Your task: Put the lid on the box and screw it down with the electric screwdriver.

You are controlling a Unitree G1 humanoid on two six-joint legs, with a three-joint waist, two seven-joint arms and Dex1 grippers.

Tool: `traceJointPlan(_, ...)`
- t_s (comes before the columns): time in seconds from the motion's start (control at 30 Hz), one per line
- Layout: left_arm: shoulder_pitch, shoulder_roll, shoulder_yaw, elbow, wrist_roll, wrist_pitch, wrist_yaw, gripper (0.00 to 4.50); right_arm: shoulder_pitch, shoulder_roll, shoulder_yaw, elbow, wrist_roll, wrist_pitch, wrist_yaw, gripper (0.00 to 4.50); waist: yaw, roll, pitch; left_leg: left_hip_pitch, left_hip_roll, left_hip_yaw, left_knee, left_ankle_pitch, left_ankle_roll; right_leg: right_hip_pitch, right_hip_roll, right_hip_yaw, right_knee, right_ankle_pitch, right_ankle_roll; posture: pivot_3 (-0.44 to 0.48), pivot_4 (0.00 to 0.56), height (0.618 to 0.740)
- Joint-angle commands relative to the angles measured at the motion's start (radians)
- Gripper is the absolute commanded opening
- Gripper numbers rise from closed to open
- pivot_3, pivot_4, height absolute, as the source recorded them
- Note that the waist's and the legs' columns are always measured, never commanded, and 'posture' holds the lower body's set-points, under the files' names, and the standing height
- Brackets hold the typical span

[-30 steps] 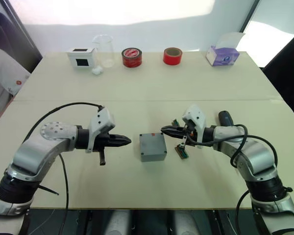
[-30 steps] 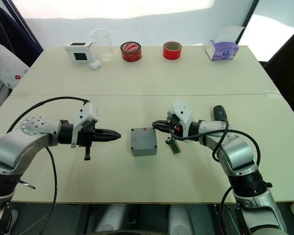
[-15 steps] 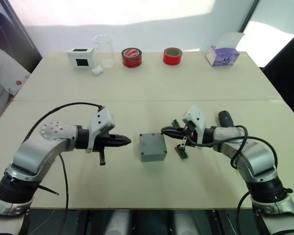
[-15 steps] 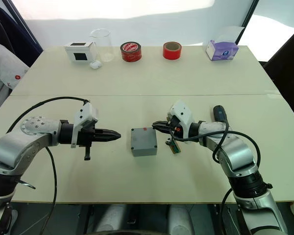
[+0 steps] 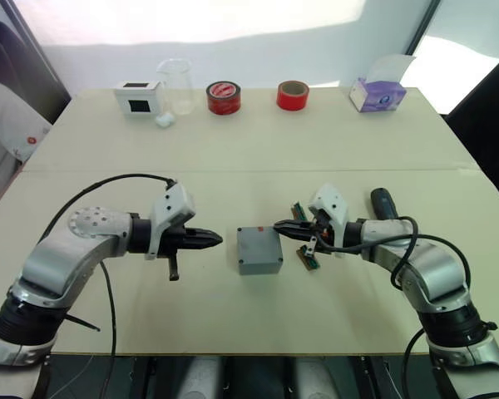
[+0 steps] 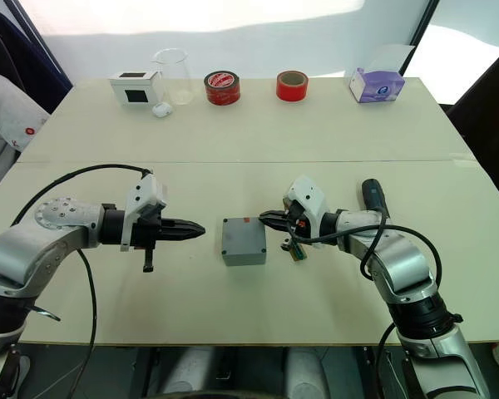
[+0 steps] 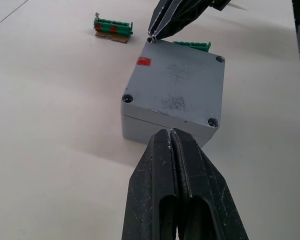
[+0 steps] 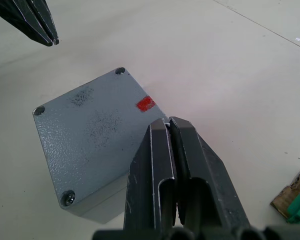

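The box (image 7: 172, 100) stood near the middle of the table (image 5: 233, 158), between the two arms, with the lid (image 8: 97, 142) already seated on top of it, flush at the edges. A small red mark lay on the lid's face near the middle of its far edge. Screw heads or holes were visible in the lid's corners; whether the screws had been driven home could not be told.

The left gripper (image 5: 216, 239) hovered just beside the box on its left, fingers pressed together and holding nothing. The right gripper (image 5: 279, 226) hovered at the box's far right corner, its fingers likewise closed and empty; whether its tip touched the lid could not be told.

The electric screwdriver (image 5: 382, 202) lay on the table behind the right forearm, untouched by either gripper. Two small green terminal blocks (image 5: 308, 257) lay on the table near the right gripper.

Judgement: placement of the lid appeared complete. The fastening stage appeared outstanding, as the tool was not in hand. What remained was to pick up the screwdriver and work the corner screws
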Motion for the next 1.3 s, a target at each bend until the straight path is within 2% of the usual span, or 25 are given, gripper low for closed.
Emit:
traceJointPlan(0.03, -0.016, 0.015, 0.013, -0.018, 0.003, -0.01, -0.003, 0.0, -0.008, -0.004, 0.01, -0.017, -0.001, -0.015, 0.004, 0.03, 0.0, 0.0, 0.0, 0.0, 0.0, 0.0, 0.0, 0.0, 0.0, 0.0, 0.0, 0.0, 0.0, 0.0, 0.0, 0.0, 0.15, 0.74)
traceJointPlan(0.1, -0.016, 0.016, 0.013, -0.017, 0.004, -0.011, -0.003, 0.0, -0.009, -0.002, 0.011, -0.016, -0.003, -0.015, 0.003, 0.03, 0.0, 0.0, 0.0, 0.0, 0.0, 0.0, 0.0, 0.0, 0.0, 0.0, 0.0, 0.0, 0.0, 0.0, 0.0, 0.0, 0.15, 0.74)
traceJointPlan(0.2, -0.015, 0.014, 0.014, -0.017, 0.002, -0.011, -0.003, 0.0, -0.012, -0.011, 0.006, -0.01, -0.006, -0.014, 0.004, 0.81, 0.0, 0.0, 0.0, 0.0, 0.0, 0.0, 0.0, 0.0, 0.0, 0.0, 0.0, 0.0, 0.0, 0.0, 0.0, 0.0, 0.15, 0.74)
traceJointPlan(0.27, -0.015, 0.012, 0.016, -0.016, -0.001, -0.011, -0.003, 0.0, -0.015, -0.02, -0.001, -0.008, -0.004, -0.01, 0.008, 1.45, 0.0, 0.0, 0.0, 0.0, 0.0, 0.0, 0.0, 0.0, 0.0, 0.0, 0.0, 0.0, 0.0, 0.0, 0.0, 0.0, 0.15, 0.74)
traceJointPlan(0.37, -0.015, 0.008, 0.018, -0.018, -0.004, -0.009, 0.0, 0.0, -0.016, -0.036, -0.016, -0.01, 0.005, -0.002, 0.013, 2.82, 0.002, 0.0, 0.0, 0.0, 0.0, 0.0, 0.0, 0.0, 0.0, 0.0, 0.0, 0.0, 0.0, 0.0, 0.0, 0.0, 0.15, 0.74)
traceJointPlan(0.5, -0.014, 0.0, 0.022, -0.017, -0.009, -0.011, 0.004, 0.0, -0.027, -0.06, -0.049, -0.011, 0.022, 0.024, 0.014, 4.29, 0.001, 0.0, 0.0, 0.0, 0.0, 0.0, 0.0, 0.0, 0.0, 0.0, 0.0, 0.0, 0.0, 0.0, 0.0, 0.0, 0.15, 0.74)
traceJointPlan(0.53, -0.014, -0.004, 0.023, -0.018, -0.012, -0.011, 0.007, 0.0, -0.03, -0.065, -0.063, -0.01, 0.028, 0.035, 0.01, 4.44, 0.002, 0.0, 0.0, 0.0, 0.0, 0.0, 0.0, 0.0, 0.0, 0.0, 0.0, 0.0, 0.0, 0.0, 0.0, 0.0, 0.15, 0.74)
traceJointPlan(0.63, -0.016, -0.019, 0.028, -0.019, -0.021, -0.011, 0.012, 0.0, -0.047, -0.07, -0.111, -0.012, 0.07, 0.091, -0.005, 4.44, 0.003, 0.0, 0.0, 0.0, 0.0, 0.0, 0.0, 0.0, 0.001, 0.0, 0.0, 0.0, 0.0, 0.0, 0.0, 0.0, 0.15, 0.74)
traceJointPlan(0.7, -0.027, -0.036, 0.037, -0.023, -0.04, -0.004, 0.02, 0.0, -0.081, -0.08, -0.191, 0.003, 0.101, 0.18, -0.055, 4.44, 0.002, 0.0, 0.0, 0.0, 0.0, 0.0, 0.0, 0.0, 0.001, 0.0, 0.0, 0.0, 0.0, 0.0, 0.0, 0.0, 0.15, 0.74)
traceJointPlan(0.77, -0.038, -0.049, 0.044, -0.032, -0.059, 0.003, 0.025, 0.0, -0.114, -0.137, -0.258, 0.033, 0.124, 0.298, -0.078, 4.44, 0.005, 0.0, 0.0, 0.0, 0.0, 0.0, 0.0, 0.0, 0.0, 0.0, 0.0, 0.0, 0.0, 0.0, 0.0, 0.0, 0.15, 0.74)
traceJointPlan(0.87, -0.046, -0.056, 0.039, -0.043, -0.071, 0.001, 0.028, 0.0, -0.144, -0.228, -0.286, 0.069, 0.149, 0.41, -0.068, 4.44, 0.006, 0.0, 0.0, 0.0, 0.0, 0.0, 0.0, 0.0, 0.0, 0.001, -0.001, 0.0, 0.0, 0.0, 0.0, 0.0, 0.15, 0.74)
traceJointPlan(1.0, -0.064, -0.071, 0.016, -0.065, -0.069, -0.017, 0.02, 0.0, -0.32, -0.347, -0.303, 0.276, 0.152, 0.747, -0.104, 4.44, -0.003, 0.001, 0.001, 0.0, 0.0, 0.001, 0.0, -0.001, 0.002, 0.0, -0.001, 0.001, -0.001, 0.0, 0.0, 0.0, 0.15, 0.74)
traceJointPlan(1.13, -0.079, -0.08, 0.004, -0.08, -0.066, -0.029, 0.011, 0.0, -0.443, -0.437, -0.243, 0.441, 0.133, 0.863, -0.119, 4.44, -0.003, 0.002, 0.001, 0.0, 0.0, 0.001, -0.001, -0.002, 0.004, -0.001, -0.001, 0.001, -0.001, 0.0, -0.001, 0.0, 0.15, 0.74)
traceJointPlan(1.3, -0.098, -0.087, -0.034, -0.094, -0.047, -0.063, -0.012, 0.0, -0.504, -0.568, 0.001, 0.558, 0.152, 0.866, -0.009, 4.44, 0.0, 0.002, 0.001, 0.0, 0.0, 0.002, -0.001, -0.004, 0.007, 0.0, -0.001, 0.001, -0.002, 0.0, 0.0, 0.0, 0.15, 0.74)
